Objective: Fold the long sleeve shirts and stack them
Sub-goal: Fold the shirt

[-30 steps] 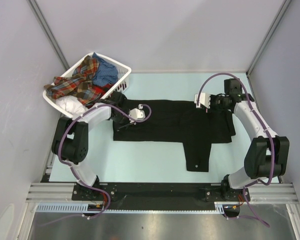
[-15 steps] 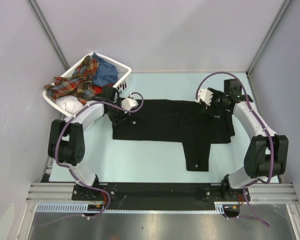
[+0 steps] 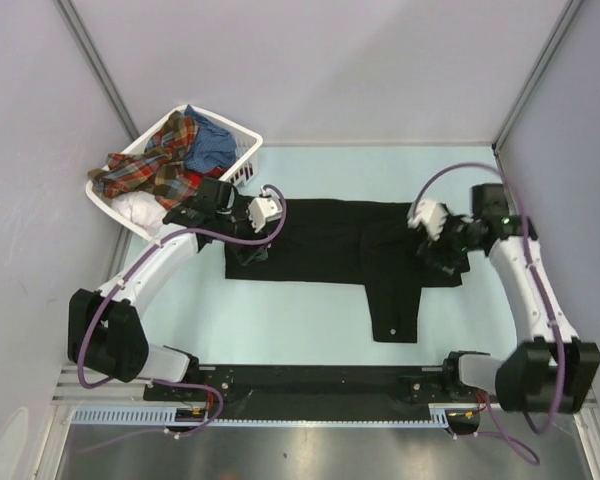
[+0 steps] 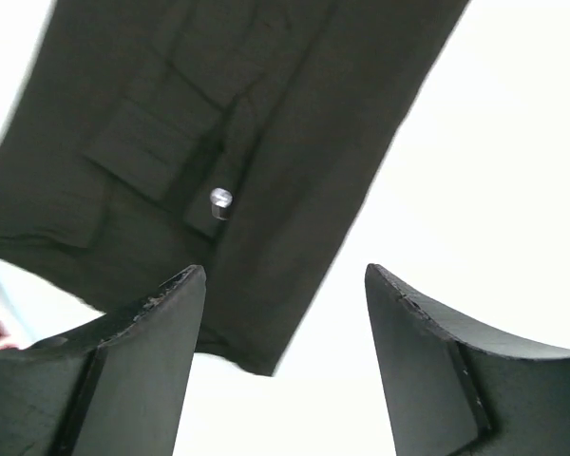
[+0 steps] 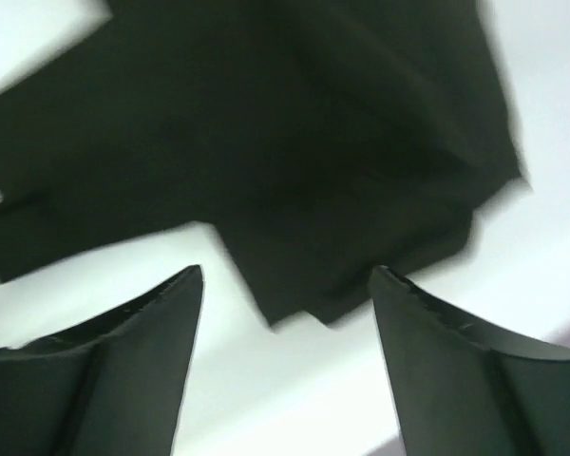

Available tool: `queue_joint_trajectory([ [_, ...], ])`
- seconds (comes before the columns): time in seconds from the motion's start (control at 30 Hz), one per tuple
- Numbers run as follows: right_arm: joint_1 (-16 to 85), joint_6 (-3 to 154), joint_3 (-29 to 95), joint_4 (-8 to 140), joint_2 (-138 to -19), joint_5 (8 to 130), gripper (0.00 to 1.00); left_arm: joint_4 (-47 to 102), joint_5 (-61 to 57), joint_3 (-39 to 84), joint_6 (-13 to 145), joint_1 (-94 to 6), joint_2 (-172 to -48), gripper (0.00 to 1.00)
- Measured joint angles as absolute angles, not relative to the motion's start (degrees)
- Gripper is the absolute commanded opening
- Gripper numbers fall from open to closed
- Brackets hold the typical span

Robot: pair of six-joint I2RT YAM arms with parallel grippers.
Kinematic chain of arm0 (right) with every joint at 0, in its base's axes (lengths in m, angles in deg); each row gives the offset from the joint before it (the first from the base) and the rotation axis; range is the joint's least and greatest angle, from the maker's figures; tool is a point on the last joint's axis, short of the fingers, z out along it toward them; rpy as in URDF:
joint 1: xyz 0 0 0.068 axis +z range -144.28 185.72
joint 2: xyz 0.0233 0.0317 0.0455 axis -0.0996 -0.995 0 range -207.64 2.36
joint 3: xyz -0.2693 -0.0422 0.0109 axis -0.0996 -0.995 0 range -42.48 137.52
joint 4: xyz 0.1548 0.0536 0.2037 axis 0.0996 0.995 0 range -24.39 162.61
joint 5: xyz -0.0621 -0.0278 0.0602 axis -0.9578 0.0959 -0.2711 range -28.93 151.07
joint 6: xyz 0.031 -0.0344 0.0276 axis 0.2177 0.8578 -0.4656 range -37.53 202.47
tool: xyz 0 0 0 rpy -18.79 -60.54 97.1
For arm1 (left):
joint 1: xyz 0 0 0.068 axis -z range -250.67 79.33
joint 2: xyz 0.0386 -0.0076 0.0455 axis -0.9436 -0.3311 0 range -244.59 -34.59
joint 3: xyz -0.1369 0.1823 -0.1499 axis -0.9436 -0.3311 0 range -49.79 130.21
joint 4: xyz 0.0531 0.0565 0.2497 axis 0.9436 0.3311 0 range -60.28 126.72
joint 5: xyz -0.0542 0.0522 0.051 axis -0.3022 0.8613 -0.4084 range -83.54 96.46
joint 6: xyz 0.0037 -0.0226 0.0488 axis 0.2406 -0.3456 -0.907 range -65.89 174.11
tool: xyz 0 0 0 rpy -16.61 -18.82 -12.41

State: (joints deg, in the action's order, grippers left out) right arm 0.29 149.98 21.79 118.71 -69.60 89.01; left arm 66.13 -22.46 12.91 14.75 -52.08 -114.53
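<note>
A large black long sleeve shirt (image 3: 320, 240) lies spread flat across the middle of the table, with one sleeve (image 3: 395, 310) reaching toward the near edge. My left gripper (image 3: 249, 252) hovers open over the shirt's left end. In the left wrist view the left gripper (image 4: 285, 274) has nothing between its fingers; the black cloth (image 4: 218, 123) and a small silver button (image 4: 220, 199) lie below. My right gripper (image 3: 443, 262) hangs open above the shirt's right end. In the right wrist view the right gripper (image 5: 287, 274) is empty over a folded black corner (image 5: 342, 247).
A white slatted basket (image 3: 248, 140) stands at the back left. It holds a red-orange plaid shirt (image 3: 160, 165), a blue one (image 3: 212, 145) and a white one (image 3: 140, 210). Grey walls close in the table on three sides.
Both grippers have opened and let go of the black shirt. The right gripper moved nearer and to the right. The left arm's elbow swung down and to the left.
</note>
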Motion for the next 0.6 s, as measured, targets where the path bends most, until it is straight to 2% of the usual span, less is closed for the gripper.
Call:
queue_joint_trajectory([
  [0.13,16.5,149.2,12.7,120.7,-63.2,87.5,0.73,66.3,-23.9,11.4,17.2,-52.2,-114.5,0.78],
  [0.23,25.9,147.2,6.2,121.6,-64.1,84.3,0.79,66.3,-24.1,10.5,18.3,-52.3,-114.1,0.92],
  [0.27,28.2,146.6,4.9,121.6,-65.1,83.3,0.8,66.3,-24.1,10.3,18.5,-52.3,-113.8,0.93],
  [0.4,34.8,143.8,2.7,120.3,-70.4,79.7,0.81,66.7,-24.0,9.8,19.3,-53.0,-112.0,0.95],
  [0.6,39.7,141.0,2.6,115.0,-79.7,76.3,0.73,66.8,-24.0,9.8,19.6,-54.4,-110.5,0.95],
])
